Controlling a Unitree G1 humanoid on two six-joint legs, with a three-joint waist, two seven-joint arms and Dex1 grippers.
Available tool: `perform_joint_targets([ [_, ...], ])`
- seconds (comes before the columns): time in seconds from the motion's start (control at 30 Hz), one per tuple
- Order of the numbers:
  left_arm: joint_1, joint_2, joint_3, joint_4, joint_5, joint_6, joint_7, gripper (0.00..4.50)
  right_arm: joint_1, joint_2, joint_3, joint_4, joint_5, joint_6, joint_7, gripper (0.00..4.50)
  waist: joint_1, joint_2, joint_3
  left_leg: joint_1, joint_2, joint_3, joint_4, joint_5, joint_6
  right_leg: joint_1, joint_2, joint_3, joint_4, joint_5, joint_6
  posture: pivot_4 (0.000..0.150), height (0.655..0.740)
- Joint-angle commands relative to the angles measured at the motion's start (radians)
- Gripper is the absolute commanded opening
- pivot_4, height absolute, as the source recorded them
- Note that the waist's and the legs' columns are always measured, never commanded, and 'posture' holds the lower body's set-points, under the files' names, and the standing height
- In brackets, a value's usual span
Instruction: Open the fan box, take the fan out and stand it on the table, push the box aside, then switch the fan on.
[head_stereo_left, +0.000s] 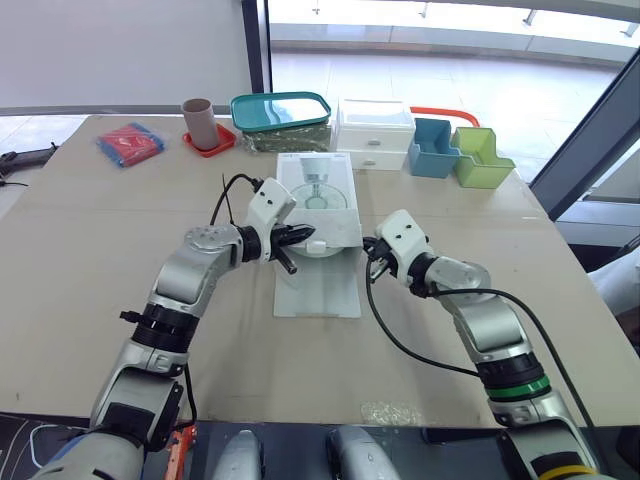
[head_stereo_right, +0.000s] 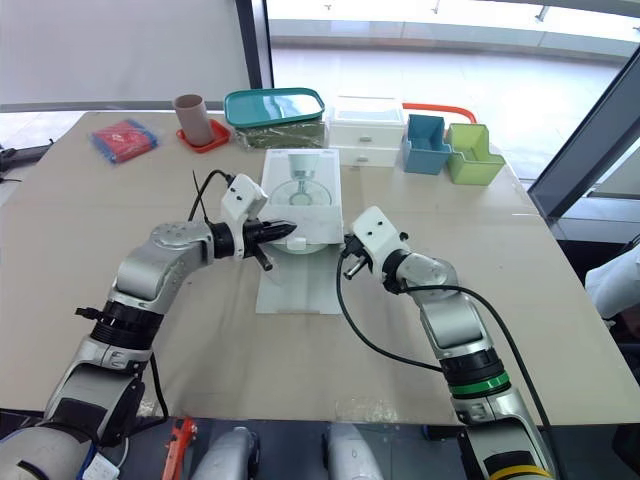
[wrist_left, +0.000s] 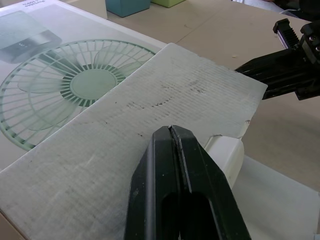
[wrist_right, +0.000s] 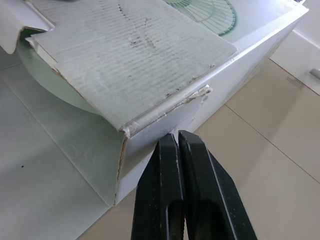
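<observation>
Cardboard fan box (head_stereo_left: 318, 200) white, flap (wrist_left: 165, 100) corrugated, scuffed; left tool (wrist_left: 171, 129), right tool (wrist_right: 177, 134) each pressed together.

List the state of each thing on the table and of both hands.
fan box: end flap open
fan: inside the box
left hand: shut, at box opening
right hand: shut, beside box
teal-lidded container: closed
white drawer unit: drawers shut
cup: upright

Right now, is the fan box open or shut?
Open. The long flap of the fan box lies flat on the table, and a pale green rim shows in the opening.
</observation>
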Motion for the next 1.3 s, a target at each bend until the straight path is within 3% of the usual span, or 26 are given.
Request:
perform_joint_targets([
  [0.03, 0.004, 0.006, -0.001, 0.013, 0.002, -0.006, -0.009, 0.0, 0.004, 0.015, 0.009, -0.096, 0.007, 0.009, 0.003, 0.09, 0.0, 0.0, 0.0, 0.0, 0.0, 0.0, 0.0, 0.0, 0.0, 0.0, 0.0, 0.0, 0.0, 0.0, 0.0, 0.15, 0.74],
  [1.3, 0.005, -0.005, -0.01, 0.029, 0.007, -0.022, 0.0, 0.0, 0.039, -0.021, -0.033, -0.032, 0.017, -0.074, 0.022, 0.09, 0.001, 0.0, 0.0, 0.0, 0.0, 0.0, 0.0, 0.0, 0.0, 0.0, 0.0, 0.0, 0.0, 0.0, 0.0, 0.15, 0.74],
])
